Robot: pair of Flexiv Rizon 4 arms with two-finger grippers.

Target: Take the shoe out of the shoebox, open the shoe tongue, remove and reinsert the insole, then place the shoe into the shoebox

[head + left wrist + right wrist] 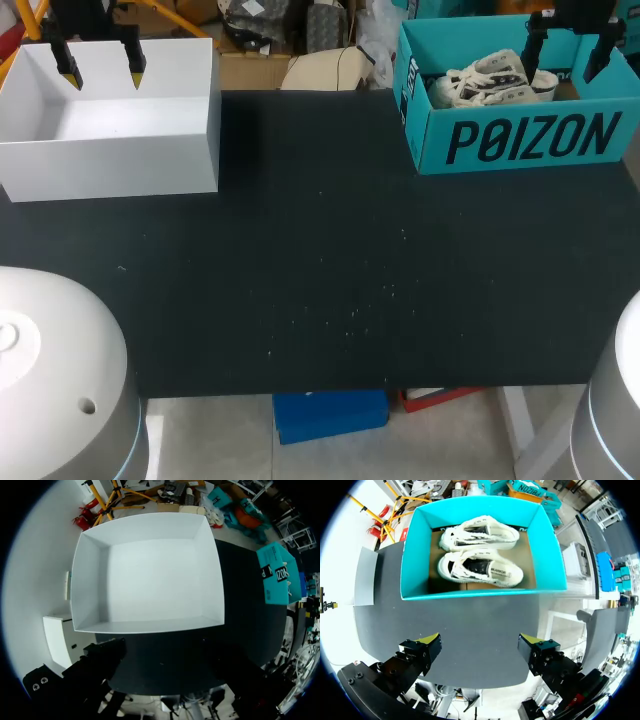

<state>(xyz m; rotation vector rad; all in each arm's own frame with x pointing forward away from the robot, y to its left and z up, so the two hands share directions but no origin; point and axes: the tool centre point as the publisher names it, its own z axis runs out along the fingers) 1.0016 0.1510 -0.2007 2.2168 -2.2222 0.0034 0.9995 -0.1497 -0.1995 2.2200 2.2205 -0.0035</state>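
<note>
The first step, lifting a shoe out, had not yet begun. The open teal cardboard shoebox (485, 594) stood at the far right corner of the black bench (320, 280), and two white canvas low-top sneakers sat in it upright, close together on the brown base. The right fingers (422, 652) hung above the box's near side, spread wide and holding nothing. The left fingers (68, 70) were likewise wide apart and empty, poised over the open white rectangular box (110, 165) at the far left corner, well apart from the shoes.

To do this step well, the right arm probably ought to pick the nearer sneaker (480, 570), the one beside the box's front wall, and leave the farther sneaker (480, 535) alone. Coming straight down with one finger on each side of the collar or heel looked safest, since the soft canvas would likely fold if pinched at the toe. The two shoes lay so close that a finger could snag a lace or drag the second one along, so the descent would want to be slow. The tall front wall called for a vertical lift before any sideways move towards the open middle of the bench
</note>
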